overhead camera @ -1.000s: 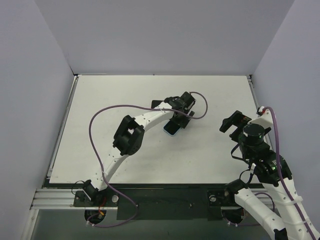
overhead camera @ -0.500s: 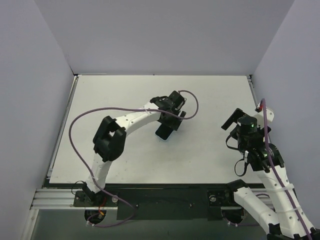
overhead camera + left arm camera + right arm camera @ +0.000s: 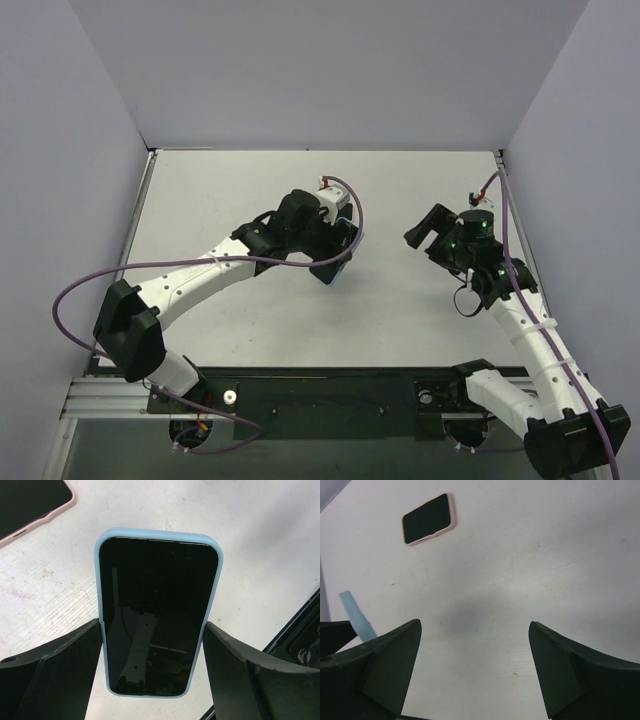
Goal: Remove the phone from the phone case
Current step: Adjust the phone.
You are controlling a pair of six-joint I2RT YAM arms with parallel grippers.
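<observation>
Scuffed white bench (image 3: 230,190), lilac walls (image 3: 90,90). Left fingers (image 3: 55,675) grip the phone (image 3: 157,620) in its blue case (image 3: 159,534) by the long edges, long axis running along them. Right fingers (image 3: 385,670) spread, empty.

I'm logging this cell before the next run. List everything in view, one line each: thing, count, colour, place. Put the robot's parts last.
phone in blue case: one, black screen, light blue case, held between the left fingers
phone in pink case: one, black screen, pink case, flat on the table, apart from the held one
table: one, white, under both arms
walls: three, pale lilac, around the table's far and side edges
cables: two, purple, one along each arm
arms: two, white and black, bases at the near edge
left fingers: two, black, against the blue case's long sides
right fingers: two, black, apart, nothing between them
</observation>
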